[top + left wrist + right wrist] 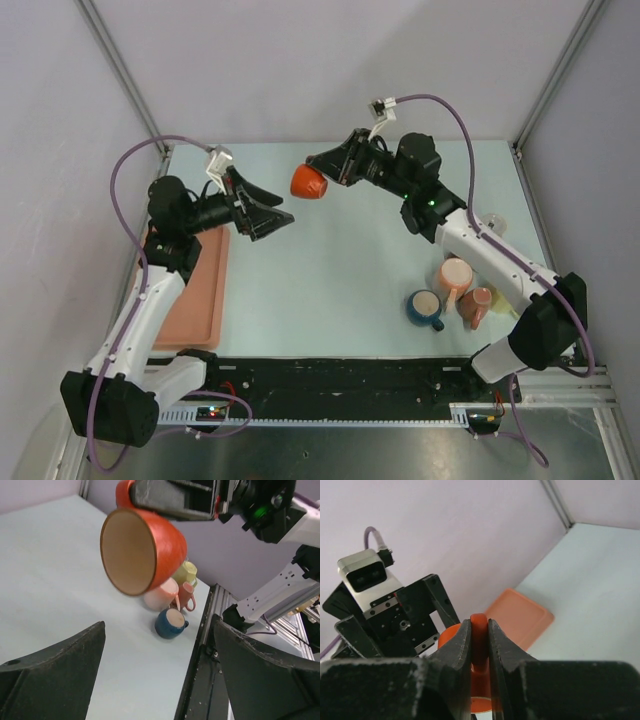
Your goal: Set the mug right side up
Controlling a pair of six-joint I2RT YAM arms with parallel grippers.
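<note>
**Orange mug (145,550) hanging in mid-air**

The right pincer (150,495) grips it from above, tipped sideways, its open mouth facing this way. The left pincer (159,627) is spread wide below. Beyond, a blue mug (170,624) and two pink mugs (161,596) huddle on the worktop (50,565).

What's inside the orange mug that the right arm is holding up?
Nothing shows inside the orange mug: the left wrist view looks into its plain tan interior. The right claw covers most of its handle.
</note>
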